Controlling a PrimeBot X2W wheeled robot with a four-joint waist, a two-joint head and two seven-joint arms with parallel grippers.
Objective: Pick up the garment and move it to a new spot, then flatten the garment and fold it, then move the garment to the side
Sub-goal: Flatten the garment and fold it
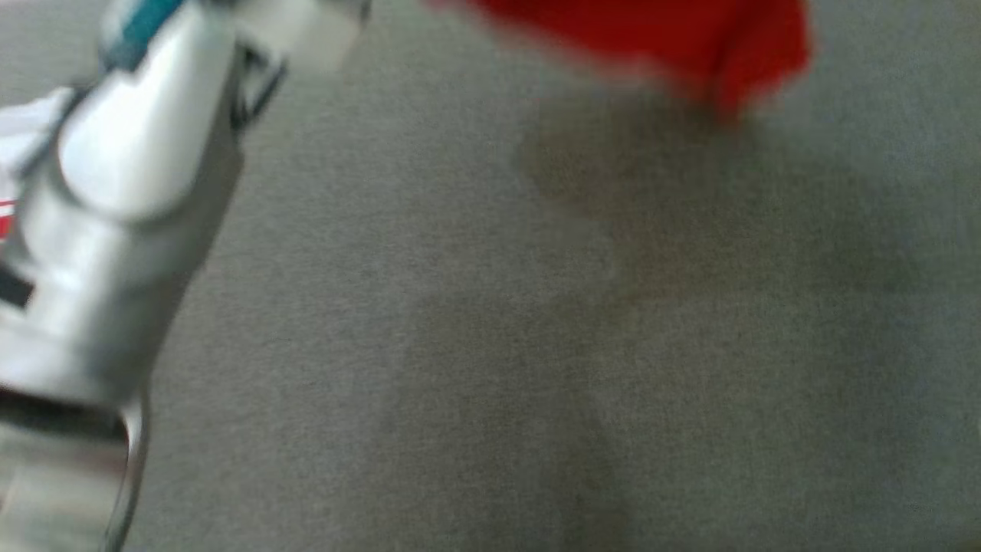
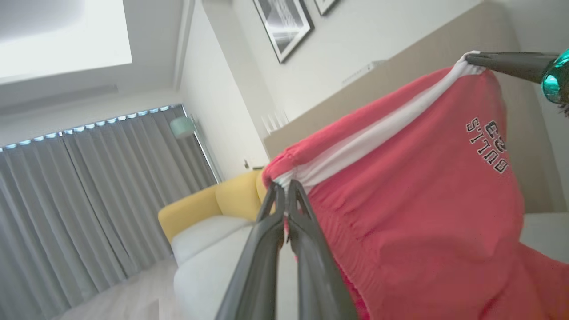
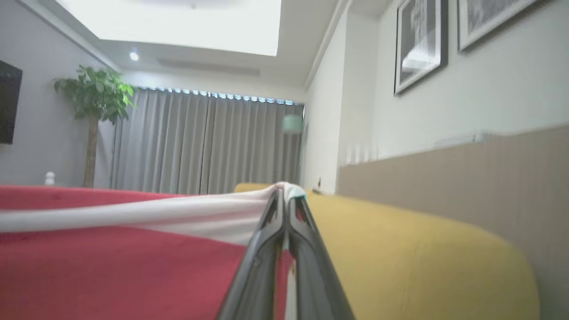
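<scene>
The garment (image 2: 413, 204) is a red pair of shorts with a white stripe and black lettering. It hangs stretched in the air between my two grippers. In the left wrist view my left gripper (image 2: 283, 189) is shut on one end of its white edge, and my right gripper's dark fingers (image 2: 506, 62) pinch the other end at the upper right. In the right wrist view my right gripper (image 3: 285, 192) is shut on the white edge of the garment (image 3: 111, 262). The head view is blurred, with the garment's hanging red part (image 1: 674, 38) at its top edge above a grey surface (image 1: 536, 368).
My left arm's pale forearm (image 1: 130, 192) fills the head view's left side. A yellow sofa (image 3: 400, 253) with pale cushions (image 2: 209, 249) stands by a beige wall panel (image 3: 466, 178). Grey curtains (image 3: 204, 142), a potted plant (image 3: 95, 102) and framed pictures (image 3: 420, 42) lie beyond.
</scene>
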